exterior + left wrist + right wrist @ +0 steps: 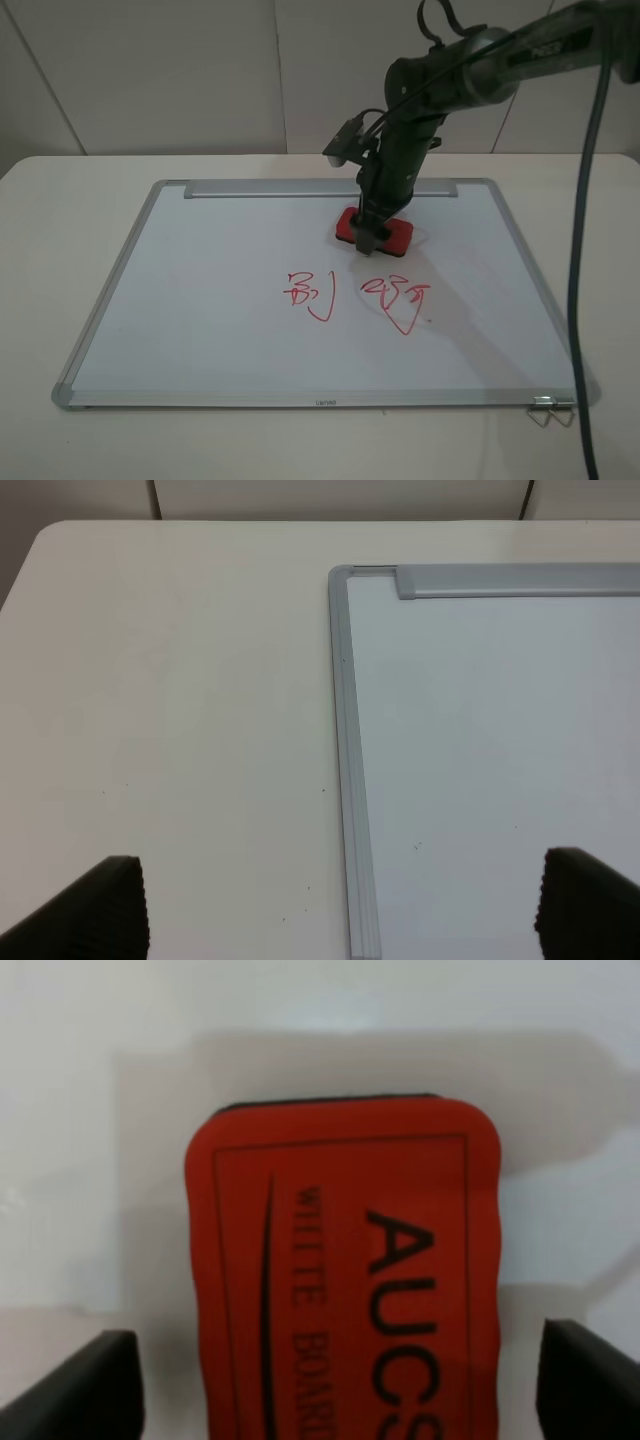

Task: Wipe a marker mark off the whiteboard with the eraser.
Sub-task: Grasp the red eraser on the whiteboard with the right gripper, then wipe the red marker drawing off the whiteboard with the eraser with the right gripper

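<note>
The whiteboard (200, 300) lies flat on the table. Near its middle is the marker mark (308, 293), boxy red squiggles with a hooked stroke. The red eraser (398, 235) rests on the board behind the marks, below the metal bar (320, 188). My right gripper (372, 238) is down over it. In the right wrist view the eraser (340, 1260) with "AUCS" lettering lies between the gripper's (340, 1380) open fingers (90, 1390), with a gap on each side. My left gripper (340, 910) is open and holds nothing, off the whiteboard's (480, 730) near side.
A second red scribble with a downward V (398, 300) sits right of the mark. A wire clip (552, 410) hangs at the board's near right corner. The right arm's cable (580, 300) drops down the right side. Bare table (180, 730) lies left of the board.
</note>
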